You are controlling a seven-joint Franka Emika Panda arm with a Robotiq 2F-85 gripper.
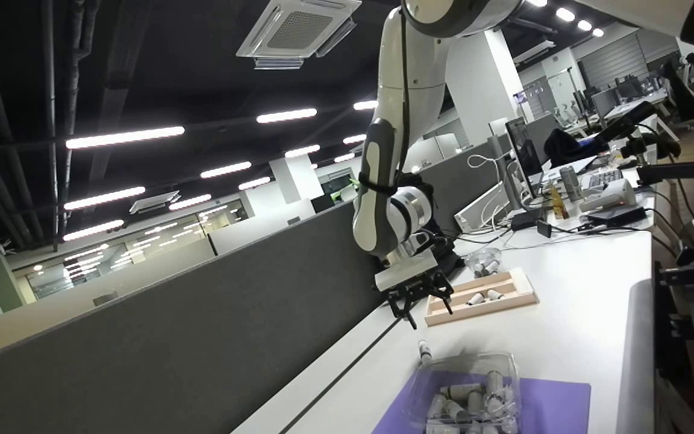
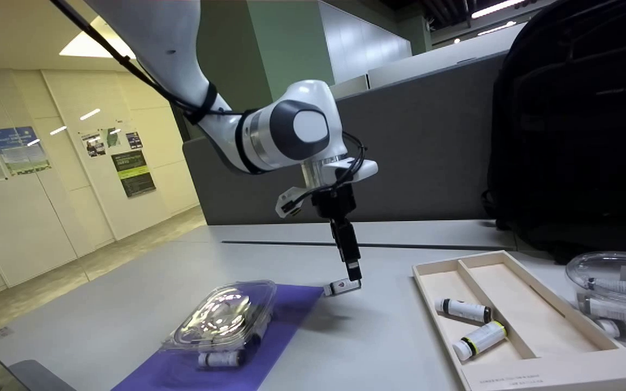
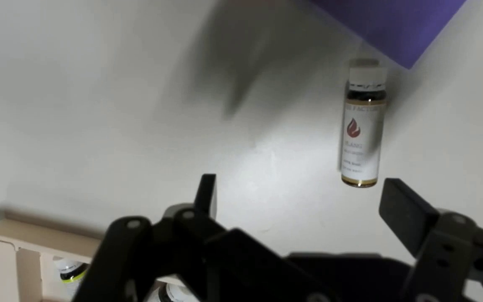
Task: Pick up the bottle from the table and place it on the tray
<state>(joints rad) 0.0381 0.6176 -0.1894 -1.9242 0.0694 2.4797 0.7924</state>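
A small bottle with a white cap and white label lies on its side on the white table (image 3: 120, 126). The bottle (image 3: 363, 134) is ahead of the fingertips in the wrist view, toward the right finger, its base nearest. It also shows in both exterior views (image 1: 424, 351) (image 2: 342, 287). My gripper (image 3: 298, 188) is open and empty, pointing down above the table near the bottle, in both exterior views (image 1: 432, 319) (image 2: 354, 271). The light wooden tray (image 2: 563, 369) has compartments; two bottles lie in one. The tray is partly hidden by the gripper in the wrist view (image 3: 48, 239).
A purple sheet (image 2: 296, 309) lies close to the bottle's cap end. A clear plastic box (image 2: 220, 320) with several bottles rests on it. A round clear container (image 2: 617, 266) with bottles stands beside the tray. A black backpack (image 2: 579, 136) and a grey divider (image 2: 427, 141) stand behind.
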